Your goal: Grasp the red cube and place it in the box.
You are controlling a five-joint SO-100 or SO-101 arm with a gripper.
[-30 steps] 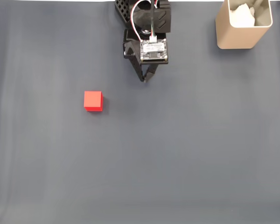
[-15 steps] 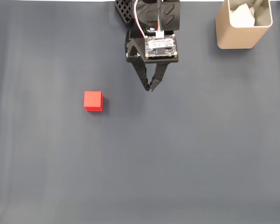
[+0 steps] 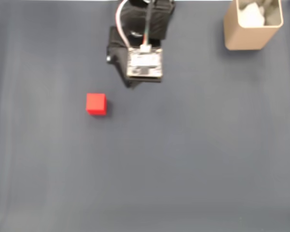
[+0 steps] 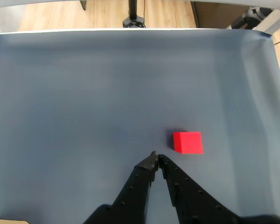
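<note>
The black two-finger hand (image 4: 155, 157), its tips pressed together and holding nothing, hangs above the grey cloth-covered counter (image 3: 193, 159) near the far edge, angled toward the small bright red cube (image 3: 95, 104), which sits alone left of centre, apart from the fingers. The tall beige rounded-corner box (image 3: 251, 29), white paper inside, waits at the far right corner, well clear of the approach path.

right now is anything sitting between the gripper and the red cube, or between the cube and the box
Nothing visible. In the wrist view, bare gray mat separates the gripper from the red cube. In the fixed view, the arm lies close to the line to the box.
</note>
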